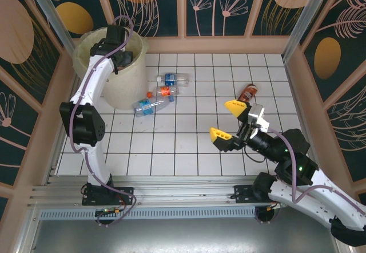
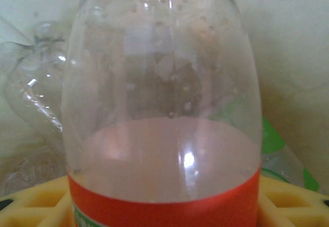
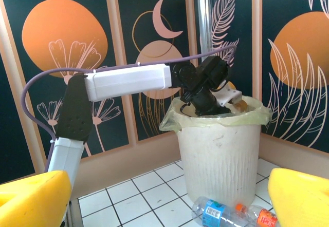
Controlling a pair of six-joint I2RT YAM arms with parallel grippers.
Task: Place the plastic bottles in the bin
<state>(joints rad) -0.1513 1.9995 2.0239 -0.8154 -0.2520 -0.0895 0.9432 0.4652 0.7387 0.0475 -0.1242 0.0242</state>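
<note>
**Desk:** Left gripper (image 1: 121,58), far left, opening around a red-banded bottle (image 2: 164,134) over the mouth of the bin (image 1: 123,93); where could you lose it?

**Spotter:** At the letting-go; the bottle is part full of pinkish liquid, so it will likely drop heavily onto the clear bottles (image 2: 36,88) lying below; if you open too near the rim, it may tip out over the liner bag (image 3: 216,115); if you lift carelessly, your fingers could snag that bag.

**Desk:** And the right gripper (image 1: 222,118)?

**Spotter:** Spread wide and empty, above the tiles (image 1: 189,150) at near right; three bottles (image 1: 166,91) lie on their sides just beside the bin's base, and a brown bottle (image 1: 247,91) lies far right; the bodies are round, so a glancing touch from you would probably send them rolling.
</note>
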